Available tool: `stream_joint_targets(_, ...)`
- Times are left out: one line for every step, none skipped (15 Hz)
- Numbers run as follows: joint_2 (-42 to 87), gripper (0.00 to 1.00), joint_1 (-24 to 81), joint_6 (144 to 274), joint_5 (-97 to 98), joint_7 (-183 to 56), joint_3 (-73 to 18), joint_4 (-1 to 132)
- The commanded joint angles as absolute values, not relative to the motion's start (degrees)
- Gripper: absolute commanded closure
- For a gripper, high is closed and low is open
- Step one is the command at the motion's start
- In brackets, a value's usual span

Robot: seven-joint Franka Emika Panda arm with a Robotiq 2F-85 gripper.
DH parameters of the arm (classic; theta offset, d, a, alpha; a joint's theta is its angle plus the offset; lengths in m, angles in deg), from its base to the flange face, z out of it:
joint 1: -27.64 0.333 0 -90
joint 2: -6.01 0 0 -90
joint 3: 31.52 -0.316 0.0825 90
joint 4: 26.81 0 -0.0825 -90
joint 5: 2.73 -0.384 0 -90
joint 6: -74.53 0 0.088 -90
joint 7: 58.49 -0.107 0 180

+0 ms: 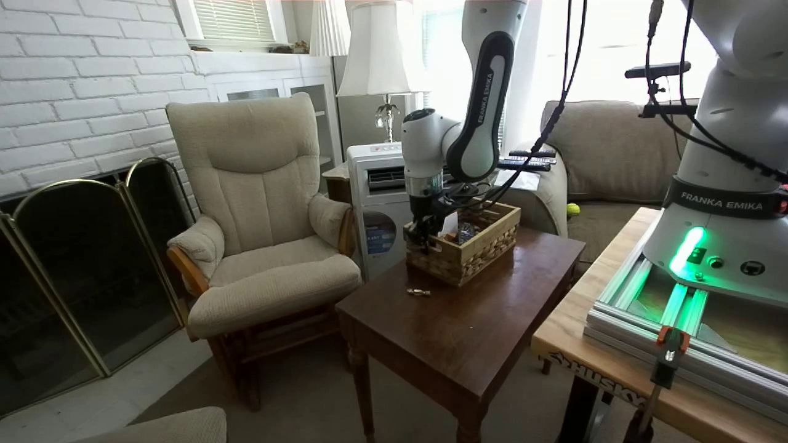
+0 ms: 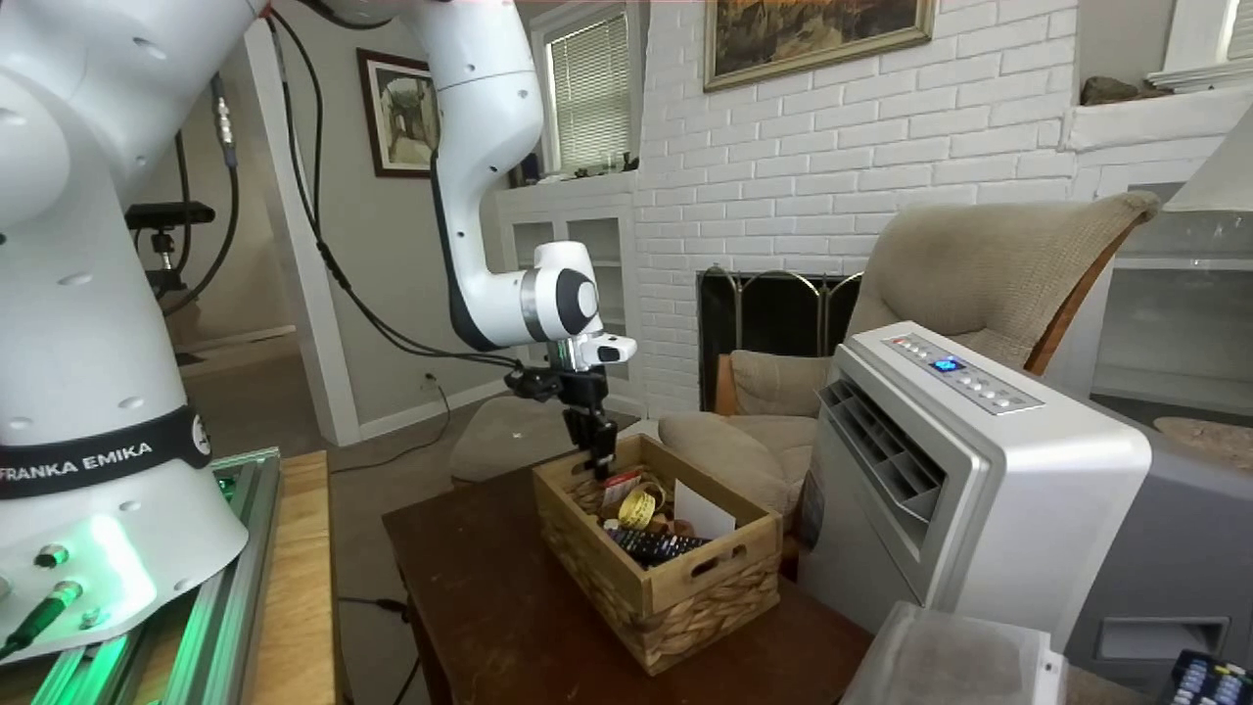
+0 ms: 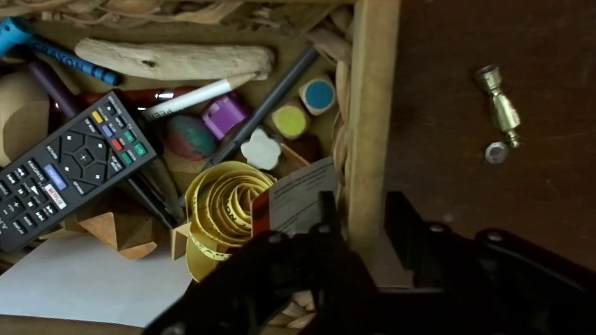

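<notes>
My gripper (image 3: 361, 197) is open, its two black fingers on either side of the end rim of a woven basket (image 3: 373, 116). A gap shows between the left finger and the rim; whether the right finger touches it I cannot tell. In both exterior views the gripper (image 1: 423, 237) (image 2: 599, 460) is at one end of the basket (image 1: 492, 243) (image 2: 675, 578). A red-and-white card (image 3: 295, 197) and a rolled yellow tape measure (image 3: 233, 204) lie inside by the left finger. A small brass piece (image 3: 504, 109) lies on the table outside, beside a small clear round bit (image 3: 496, 152).
The basket also holds a black remote (image 3: 77, 170), driftwood (image 3: 172, 59), a blue crayon (image 3: 70, 60), white paper (image 3: 93, 279) and small blocks. It stands on a brown table (image 1: 455, 332). A portable air conditioner (image 2: 979, 470) and a beige armchair (image 1: 258, 203) stand close by.
</notes>
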State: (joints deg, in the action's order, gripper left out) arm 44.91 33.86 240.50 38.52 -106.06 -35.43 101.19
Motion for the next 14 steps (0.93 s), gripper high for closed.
stream_joint_targets(45.6,0.97,33.5,239.3,37.6,-105.5,-36.5,100.4)
stream_joint_targets(45.5,0.99,33.5,239.2,37.8,-105.3,-36.4,100.5)
stream_joint_targets(45.4,1.0,32.8,238.6,37.7,-104.0,-37.3,100.8)
stream_joint_targets(45.3,0.97,32.9,238.7,37.9,-103.8,-37.3,100.9)
stream_joint_targets(45.0,0.96,33.0,238.5,38.2,-103.3,-37.4,101.3)
stream_joint_targets(44.9,0.96,33.0,238.5,38.5,-102.7,-37.6,101.5)
stream_joint_targets(44.6,0.96,32.9,238.5,38.7,-102.0,-37.9,101.9)
stream_joint_targets(44.4,0.96,33.0,238.4,38.8,-101.5,-37.9,102.1)
stream_joint_targets(44.2,0.96,33.1,238.4,38.9,-101.0,-37.9,102.2)
stream_joint_targets(43.9,0.96,33.3,238.1,39.1,-100.5,-37.9,102.5)
stream_joint_targets(43.8,0.96,32.9,238.2,39.0,-99.5,-38.4,102.8)
stream_joint_targets(43.3,0.96,33.0,238.0,39.3,-98.7,-38.3,103.2)
stream_joint_targets(43.0,0.96,32.9,238.0,39.4,-97.7,-38.5,103.5)
stream_joint_targets(42.5,0.96,32.8,237.6,39.6,-96.2,-38.8,104.0)
